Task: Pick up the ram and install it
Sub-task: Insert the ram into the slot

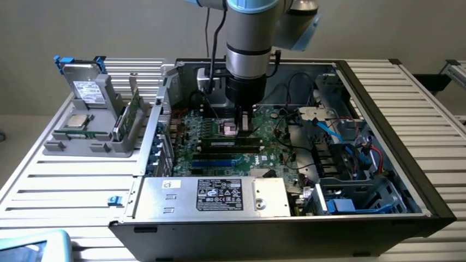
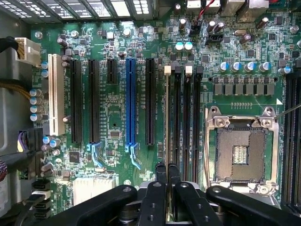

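Pincer: pincer [image 2: 167,170] narrow, nearly shut, one pad on each side of the ram [image 2: 166,117]'s thin top edge; looks to be gripping it.
Ram loc: seen edge-on, standing in or just over the outermost of the mem slots [image 2: 178,117], just beside black card slot [image 2: 150,101], w/ CPU socket [image 2: 240,153] on the far side. Fully seated or not: can't tell.
Setting: inside open PC case [image 1: 407,136] on table [image 1: 65,180]; arm straight down, pincer low over the board.
Axis: long axis runs along the slot, parallel w/ neighbour slots; stick upright on its edge.
Handling (est.): light, stiff, thin, fragile at chips and contacts. Best hold is flat faces near mid-length, so the push stays even w/o twist.
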Motion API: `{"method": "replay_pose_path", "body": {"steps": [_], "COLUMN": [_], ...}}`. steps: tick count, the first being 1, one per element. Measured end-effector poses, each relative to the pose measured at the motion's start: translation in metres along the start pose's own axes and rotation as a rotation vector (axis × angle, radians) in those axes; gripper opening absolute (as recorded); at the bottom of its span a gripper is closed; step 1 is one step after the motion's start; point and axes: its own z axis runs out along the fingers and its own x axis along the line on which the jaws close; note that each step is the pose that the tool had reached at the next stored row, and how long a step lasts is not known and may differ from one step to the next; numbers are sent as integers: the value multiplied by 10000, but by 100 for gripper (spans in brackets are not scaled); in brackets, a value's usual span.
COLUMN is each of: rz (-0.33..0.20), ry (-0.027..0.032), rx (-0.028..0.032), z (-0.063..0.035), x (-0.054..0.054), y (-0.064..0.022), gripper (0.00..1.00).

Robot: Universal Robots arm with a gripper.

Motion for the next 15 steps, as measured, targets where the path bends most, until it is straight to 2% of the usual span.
{"method": "replay_pose_path", "body": {"steps": [2,15], "rz": [25,25], "ry": [-24,-25], "rx": [-9,-2], "z": [1,22], "x": [0,-5], "y": [-1,0], "gripper": [13,13]}}
